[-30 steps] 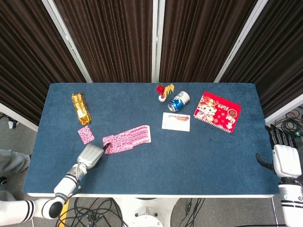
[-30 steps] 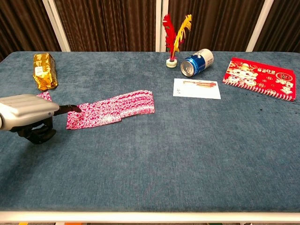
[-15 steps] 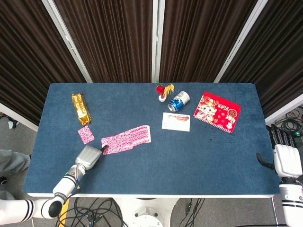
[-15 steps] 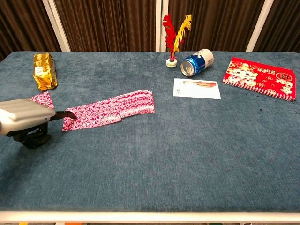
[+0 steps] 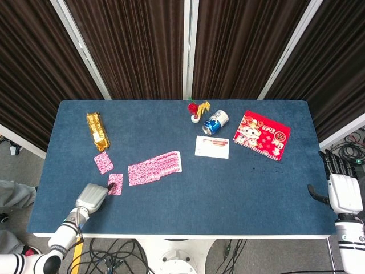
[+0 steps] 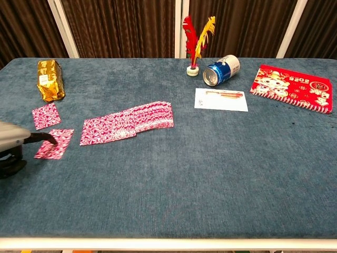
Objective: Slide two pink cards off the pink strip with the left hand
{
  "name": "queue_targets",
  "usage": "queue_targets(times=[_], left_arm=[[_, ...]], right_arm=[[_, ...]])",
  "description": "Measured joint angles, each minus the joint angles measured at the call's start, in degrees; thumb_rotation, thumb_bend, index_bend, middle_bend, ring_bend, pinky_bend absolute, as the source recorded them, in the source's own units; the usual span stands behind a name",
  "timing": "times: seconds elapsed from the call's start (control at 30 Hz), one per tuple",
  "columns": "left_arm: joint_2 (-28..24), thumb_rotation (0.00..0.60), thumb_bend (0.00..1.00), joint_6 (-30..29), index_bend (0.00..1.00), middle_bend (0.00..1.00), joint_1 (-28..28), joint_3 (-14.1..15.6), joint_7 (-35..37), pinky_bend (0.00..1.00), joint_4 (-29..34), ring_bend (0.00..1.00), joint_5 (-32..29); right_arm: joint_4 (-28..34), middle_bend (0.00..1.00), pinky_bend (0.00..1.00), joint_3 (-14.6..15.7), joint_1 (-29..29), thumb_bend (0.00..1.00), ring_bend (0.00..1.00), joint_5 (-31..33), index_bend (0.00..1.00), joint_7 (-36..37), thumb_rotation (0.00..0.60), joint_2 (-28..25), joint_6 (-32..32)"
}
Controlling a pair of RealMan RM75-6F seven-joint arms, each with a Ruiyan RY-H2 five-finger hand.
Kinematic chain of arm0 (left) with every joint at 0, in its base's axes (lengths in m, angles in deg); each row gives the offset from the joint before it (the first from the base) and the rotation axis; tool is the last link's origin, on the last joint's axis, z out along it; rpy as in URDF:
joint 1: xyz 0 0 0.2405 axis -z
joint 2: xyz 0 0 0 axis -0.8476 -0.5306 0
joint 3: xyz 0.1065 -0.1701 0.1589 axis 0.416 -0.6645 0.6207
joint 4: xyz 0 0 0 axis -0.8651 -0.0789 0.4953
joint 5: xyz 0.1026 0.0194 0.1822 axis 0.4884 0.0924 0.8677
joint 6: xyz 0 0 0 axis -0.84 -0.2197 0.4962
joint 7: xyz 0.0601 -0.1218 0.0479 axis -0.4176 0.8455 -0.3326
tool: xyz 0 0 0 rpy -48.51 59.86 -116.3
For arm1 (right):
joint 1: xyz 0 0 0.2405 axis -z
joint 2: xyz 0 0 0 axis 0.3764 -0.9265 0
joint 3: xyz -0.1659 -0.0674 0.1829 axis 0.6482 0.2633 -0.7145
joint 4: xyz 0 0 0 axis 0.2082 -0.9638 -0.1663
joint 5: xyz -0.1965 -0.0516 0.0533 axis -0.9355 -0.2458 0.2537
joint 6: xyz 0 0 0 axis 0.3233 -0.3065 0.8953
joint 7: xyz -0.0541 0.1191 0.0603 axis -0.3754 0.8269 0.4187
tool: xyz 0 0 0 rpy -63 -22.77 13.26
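Since last frame, my left hand (image 5: 91, 197) dragged second pink card (image 5: 115, 184) clear of pink strip (image 5: 154, 167). Head view: fingertip presses card's middle; first pink card (image 5: 103, 162) just beyond; right hand (image 5: 340, 188) off table edge, fingers extended, empty. Chest view: left hand (image 6: 11, 145) cropped at frame edge, one dark finger on card (image 6: 55, 144); other fingers hidden, can't tell pose.

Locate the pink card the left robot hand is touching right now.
The pink card lies near the table's front-left, just left of the pink strip and clear of it, below another loose pink card, under the left robot hand fingertip.
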Motion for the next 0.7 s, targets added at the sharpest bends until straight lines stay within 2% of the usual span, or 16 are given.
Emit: queue_targets(times=[0.37,0.57,0.7], left_arm=[[-3.35,0.6,0.58,-3.36,0.14,0.86,-3.83,1.92,1.96,0.85,3.18,0.88,2.08],[-4.93,0.6,0.58,-6.61,0.14,0.86,-4.54,0.47,3.51,0.85,4.8,0.88,6.14],[-6.51,0.6,0.58,-10.69,0.14,0.85,-5.31,-1.56,5.14,0.83,6.19,0.87,9.99]], right_arm=[[0.31,0.0,0.0,0.21,-0.6,0.21,0.0,-0.35,0.0,-1.09,0.6,0.72,0.55],[1.03,0.0,0.0,-0.03,-0.54,0.21,0.0,-0.32,0.0,-1.7,0.6,0.37,-0.04],[1.28,0.0,0.0,-0.03,-0.61,0.21,0.0,-0.35,0.0,-1.91,0.6,0.34,-0.01]])
